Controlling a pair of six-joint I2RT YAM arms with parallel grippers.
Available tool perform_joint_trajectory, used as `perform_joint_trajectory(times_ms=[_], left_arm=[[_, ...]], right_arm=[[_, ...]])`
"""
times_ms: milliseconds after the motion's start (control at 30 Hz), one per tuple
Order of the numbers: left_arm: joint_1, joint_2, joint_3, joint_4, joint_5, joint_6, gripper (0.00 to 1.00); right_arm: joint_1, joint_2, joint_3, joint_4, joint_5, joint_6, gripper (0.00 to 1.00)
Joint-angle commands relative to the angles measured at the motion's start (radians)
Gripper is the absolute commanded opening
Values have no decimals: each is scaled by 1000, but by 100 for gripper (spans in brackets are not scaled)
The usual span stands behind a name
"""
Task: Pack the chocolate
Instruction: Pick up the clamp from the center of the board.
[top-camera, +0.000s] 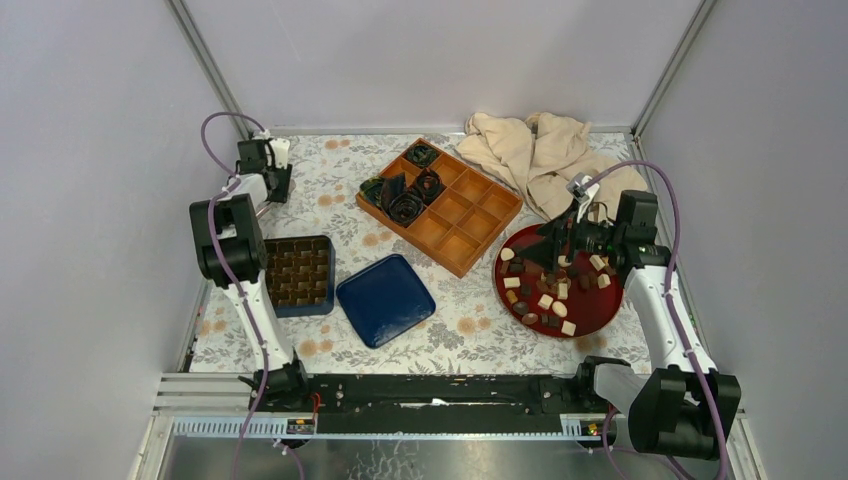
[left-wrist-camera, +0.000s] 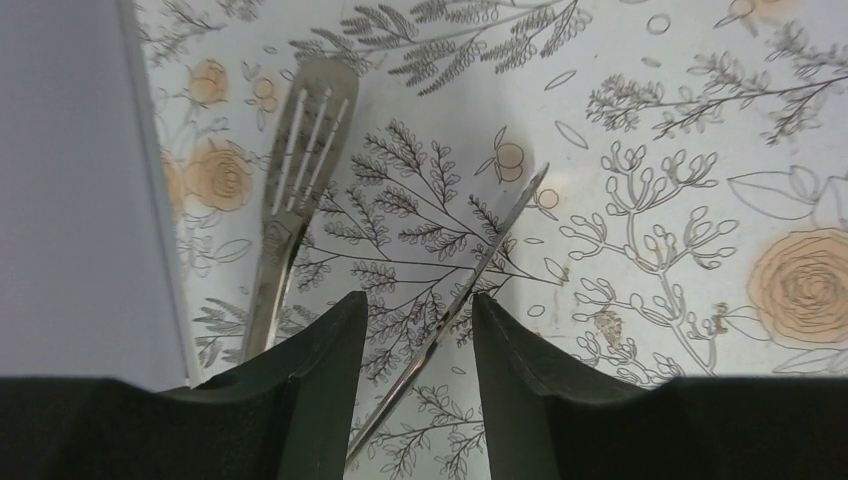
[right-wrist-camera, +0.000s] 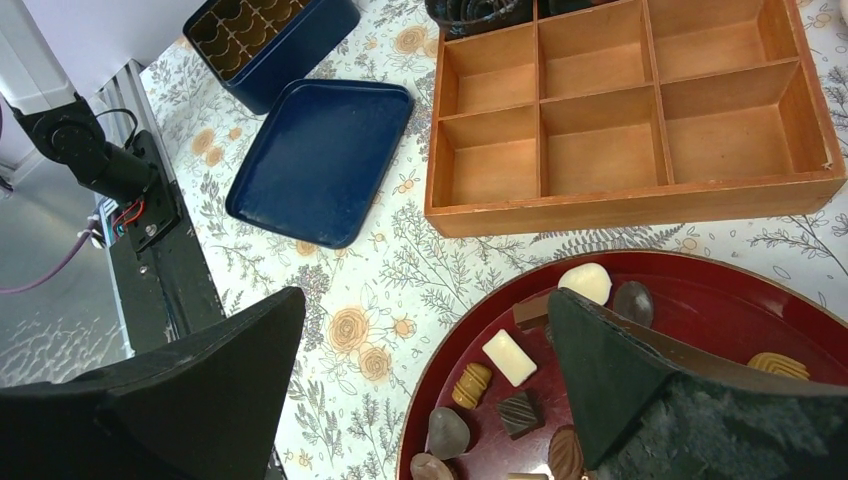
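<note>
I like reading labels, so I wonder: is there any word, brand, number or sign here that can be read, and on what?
No text can be read in any view.
On the metal tongs: a faint mark on the handle, too blurred to read.
On the blue tin lid, the wooden box and the red plate: no writing shows.

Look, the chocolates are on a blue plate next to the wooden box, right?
Not quite. The chocolates are on a red plate, not a blue one, and it does sit next to the wooden box. The right wrist view shows this. The blue thing nearby is a lid.
</note>
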Motion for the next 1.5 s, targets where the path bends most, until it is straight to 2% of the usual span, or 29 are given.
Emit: perform_joint_trajectory(times_ms=[0, 100, 167, 333, 433, 600, 833, 1067, 1167, 1267, 1333, 1467], left_arm=[[23, 45, 44, -35, 59, 1, 50], [26, 59, 52, -45, 81, 0, 47], [28, 68, 63, -55, 94, -6, 39], [28, 73, 102, -59, 106, -48, 26], [27, 65, 133, -46, 91, -89, 14], [21, 35, 198, -42, 81, -144, 1], [-33, -117, 177, 78, 45, -156, 0], [-196, -345, 39, 212, 111, -215, 0], [-245, -465, -55, 286, 208, -371, 0], [-267, -595, -195, 412, 358, -664, 0], [-318, -682, -326, 545, 446, -851, 0], [-488, -885, -602, 818, 525, -1025, 0]], right_arm=[[6, 5, 49, -12, 12, -31, 100], [6, 14, 53, -18, 19, -38, 100], [6, 20, 58, -23, 22, -41, 100], [6, 26, 63, -33, 24, -48, 100], [6, 24, 62, -37, 31, -53, 100], [6, 17, 59, -39, 37, -59, 100], [6, 11, 54, -39, 32, -59, 100], [6, -3, 45, -40, -30, -76, 100], [6, -29, 27, -39, -97, -117, 100], [6, -66, 1, -28, -155, -146, 100], [6, -87, -16, -17, -188, -155, 100], [6, -107, -33, -17, -241, -160, 100]])
